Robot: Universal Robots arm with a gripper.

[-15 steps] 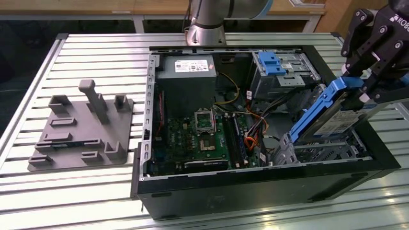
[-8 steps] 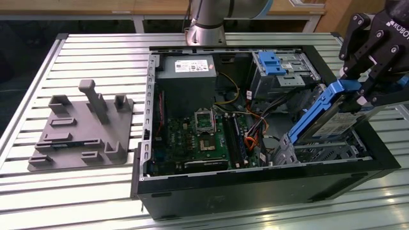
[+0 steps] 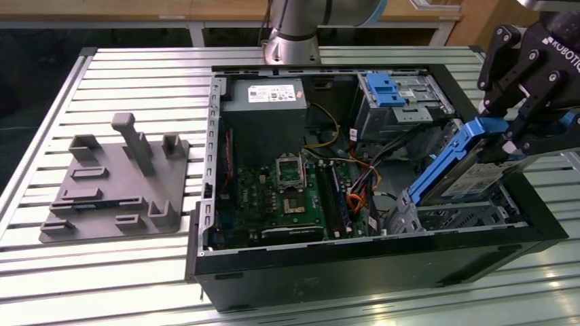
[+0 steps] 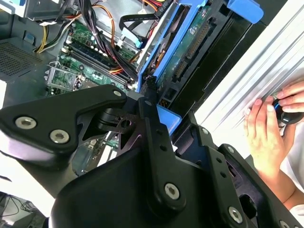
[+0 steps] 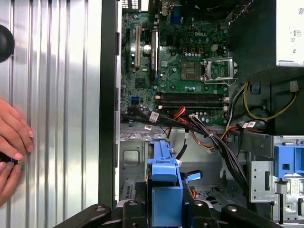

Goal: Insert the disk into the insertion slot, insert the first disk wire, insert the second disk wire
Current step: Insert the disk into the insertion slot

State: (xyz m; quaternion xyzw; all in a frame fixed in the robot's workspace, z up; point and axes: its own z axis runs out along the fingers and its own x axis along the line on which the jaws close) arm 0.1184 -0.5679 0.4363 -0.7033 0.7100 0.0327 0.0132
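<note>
The fingers [image 3: 504, 117] are clamping the upper end of the disk [image 3: 464, 170] by its blue carrier rail, inside the open computer case [image 3: 363, 272] at the exterior view's right. The disk is hanging steeply tilted. Its long axis is running from the gripped end down toward the exterior view's left, where the lower end is dipping toward the insertion slot [image 3: 466, 217] — the low perforated silver cage in the case's near corner. From the fingers, then, the slot is lying below and slightly to the exterior view's left, in line with the disk's slope. Whether the lower edge is touching the cage lip or only hovering just over it, I cannot tell.

In the second wrist view the gripper [image 4: 156, 111] is pinching the blue rail, with the disk [image 4: 190, 52] reaching away past it. In the first wrist view the carrier [image 5: 164, 175] is sitting edge-on over the cage floor [image 5: 135, 156], and the loose wires [image 5: 213, 140] are draping just beside that path — near it, apparently not across it. A person's hand [image 5: 12, 137] is resting on the ribbed tabletop [image 5: 57, 95], outside the case wall.
</note>
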